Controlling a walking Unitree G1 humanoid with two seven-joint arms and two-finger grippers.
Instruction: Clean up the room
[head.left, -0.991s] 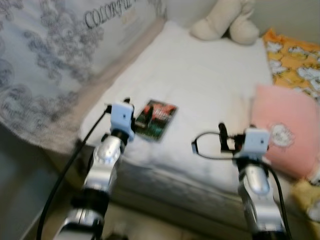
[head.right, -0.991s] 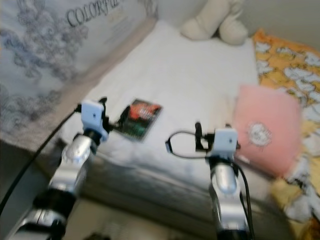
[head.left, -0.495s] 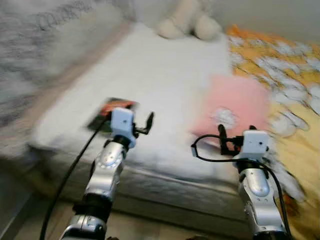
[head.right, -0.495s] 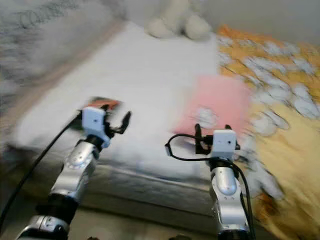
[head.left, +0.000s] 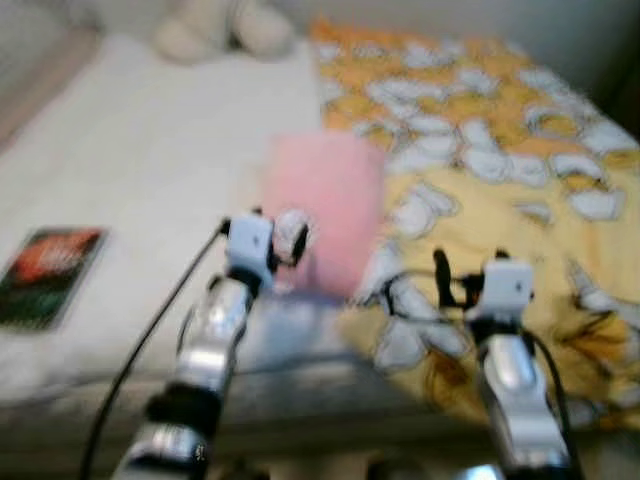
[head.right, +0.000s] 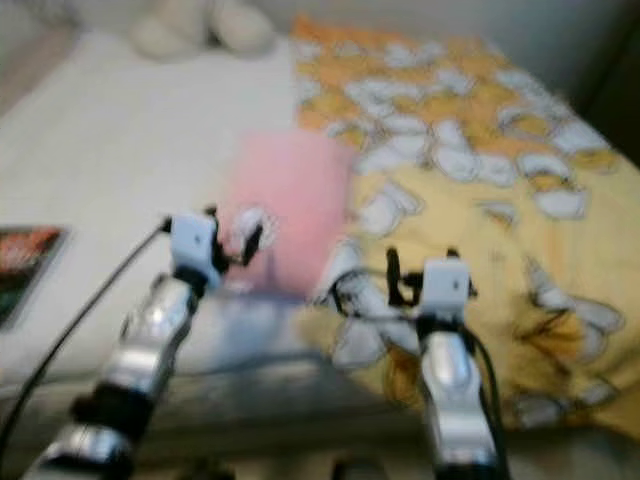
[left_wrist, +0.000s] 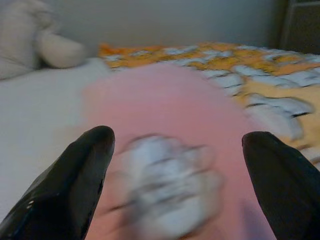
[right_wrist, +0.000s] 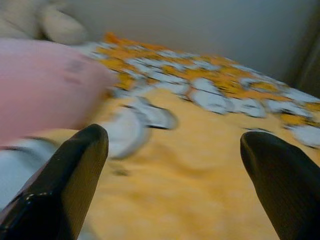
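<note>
A pink pillow (head.left: 325, 205) with a white emblem (left_wrist: 167, 187) lies on the bed where the white sheet (head.left: 140, 150) meets a yellow blanket (head.left: 500, 170) patterned in white. My left gripper (head.left: 288, 240) hovers open just in front of the pillow, and its fingers (left_wrist: 75, 175) frame the emblem. My right gripper (head.left: 447, 275) is open over the blanket (right_wrist: 190, 150), empty, with the pillow (right_wrist: 45, 80) to its side. A dark book (head.left: 50, 275) lies flat on the sheet at the left. The picture is blurred.
A cream plush toy (head.left: 225, 25) sits at the head of the bed by the wall. The mattress's front edge (head.left: 300, 385) runs just below my arms. A dark gap (head.left: 625, 90) borders the bed at the far right.
The camera has swung to the right: the book has slid to the picture's left edge, the grey printed cover is almost out of frame and the yellow blanket has come in. Both arms have moved with the camera.
</note>
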